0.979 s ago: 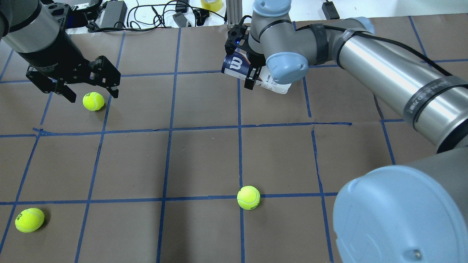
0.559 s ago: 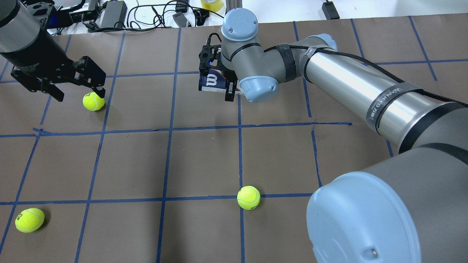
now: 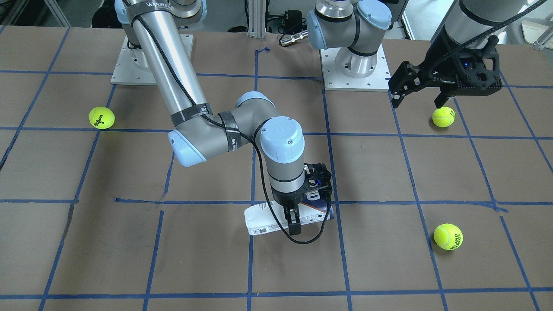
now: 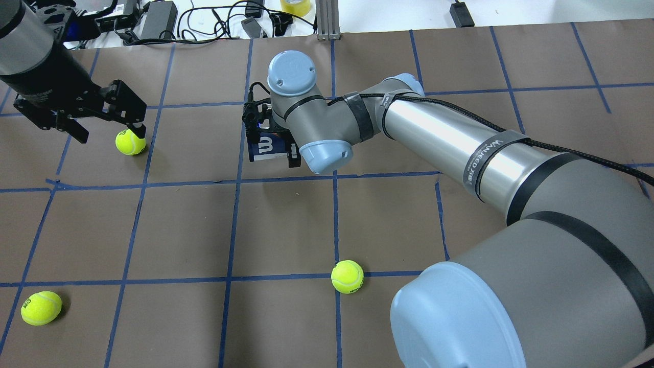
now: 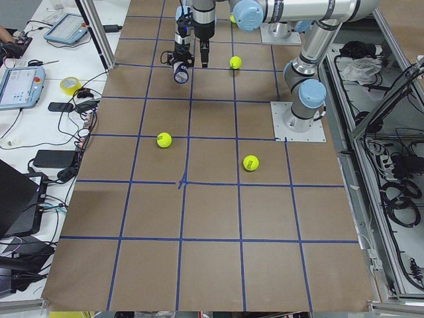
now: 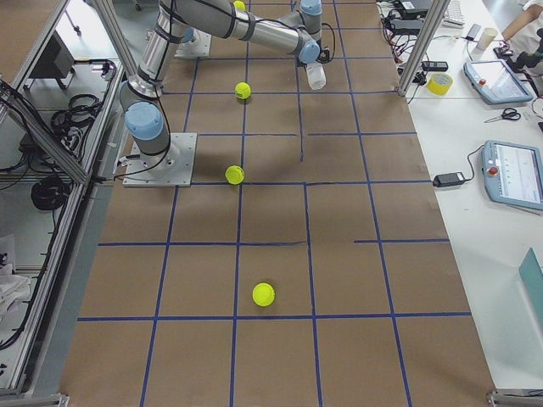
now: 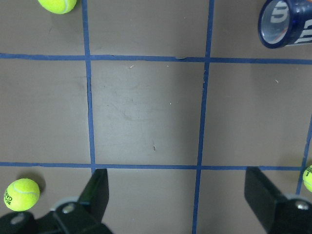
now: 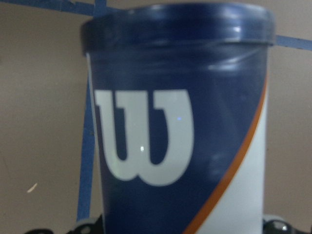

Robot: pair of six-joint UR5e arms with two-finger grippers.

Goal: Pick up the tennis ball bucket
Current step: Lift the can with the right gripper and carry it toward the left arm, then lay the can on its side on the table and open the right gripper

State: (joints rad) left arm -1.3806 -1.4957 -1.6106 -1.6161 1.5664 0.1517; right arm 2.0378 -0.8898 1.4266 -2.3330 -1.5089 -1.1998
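The tennis ball bucket [image 4: 265,147] is a slim tube with a navy end, a white "W" and a white body [image 3: 265,221]. My right gripper [image 4: 271,148] is shut on it and holds it on its side over the middle of the table, its navy rim pointing toward my left arm. It fills the right wrist view [image 8: 175,126] and shows in the top right corner of the left wrist view [image 7: 285,22]. My left gripper [image 4: 110,134] is open and empty, high above the table and a yellow-green tennis ball [image 4: 130,141].
Two more tennis balls lie on the brown paper, one near the middle front [image 4: 347,276] and one at the front left [image 4: 41,307]. Cables and power bricks [image 4: 158,20] lie past the far edge. My right arm [image 4: 449,148] spans the right half.
My right arm has swung the bucket to the left and a little nearer across the table. My left gripper has shifted slightly left, still open high above the ball.
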